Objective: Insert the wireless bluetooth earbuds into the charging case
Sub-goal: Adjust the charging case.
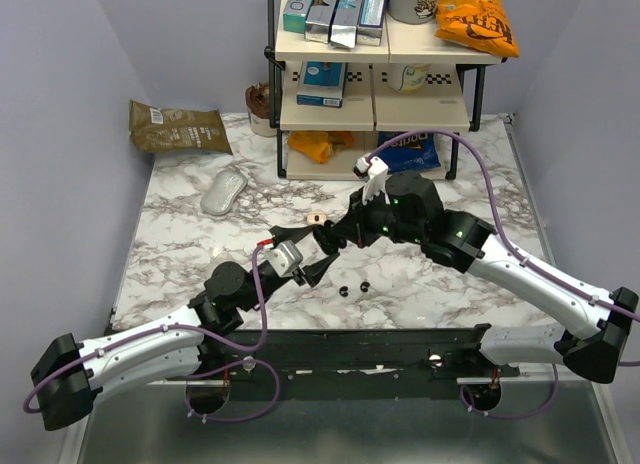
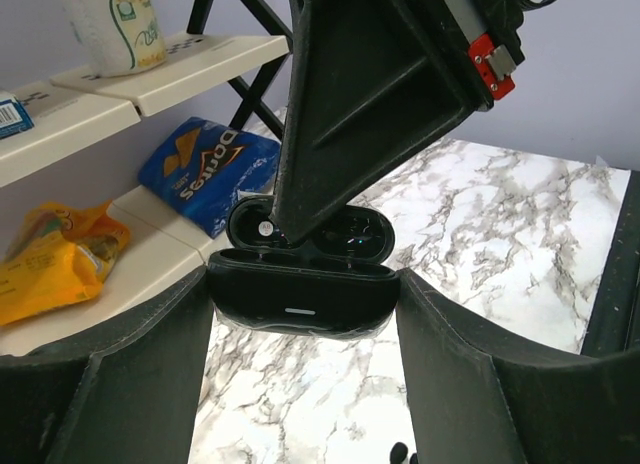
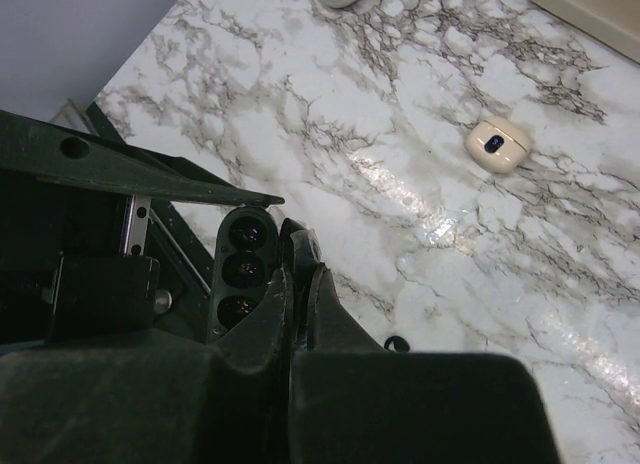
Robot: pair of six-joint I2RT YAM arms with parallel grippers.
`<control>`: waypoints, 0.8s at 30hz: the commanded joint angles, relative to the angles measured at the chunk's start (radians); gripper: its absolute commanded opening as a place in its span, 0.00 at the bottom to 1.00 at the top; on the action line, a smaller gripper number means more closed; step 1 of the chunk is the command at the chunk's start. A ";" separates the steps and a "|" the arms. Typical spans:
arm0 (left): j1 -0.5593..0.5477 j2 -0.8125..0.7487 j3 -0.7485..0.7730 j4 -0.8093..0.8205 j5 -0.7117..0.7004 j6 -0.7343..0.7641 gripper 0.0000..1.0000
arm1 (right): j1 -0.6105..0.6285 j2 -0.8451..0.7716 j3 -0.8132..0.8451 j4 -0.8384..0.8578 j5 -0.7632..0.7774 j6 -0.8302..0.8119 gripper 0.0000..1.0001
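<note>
Crowding the table's (image 1: 180, 246) far edge is a rack (image 1: 272, 84) of snack bags (image 1: 478, 19), while the left gripper (image 1: 312, 267) is clamping the open case (image 2: 300, 309) and the right gripper (image 3: 298, 254), fingers pressed together, is reaching down over it, hiding part of its inside. Only the top view is clearly showing both earbuds (image 1: 343, 290) (image 1: 364, 285) lying on the table near the grippers; the right wrist is catching a beige pod (image 3: 497, 146).

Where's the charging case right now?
The charging case sits mid left-wrist view, lid open, between the left gripper's fingers; the right gripper reaches into it.
</note>
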 commanded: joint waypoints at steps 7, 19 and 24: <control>0.001 0.023 0.094 -0.126 -0.118 -0.063 0.99 | 0.000 -0.098 0.046 -0.036 -0.042 -0.153 0.01; 0.086 -0.060 0.209 -0.315 0.329 -0.147 0.99 | 0.039 -0.177 0.000 -0.032 0.005 -0.483 0.01; 0.247 0.015 0.299 -0.327 0.747 -0.291 0.98 | 0.048 -0.255 -0.034 0.014 0.042 -0.605 0.01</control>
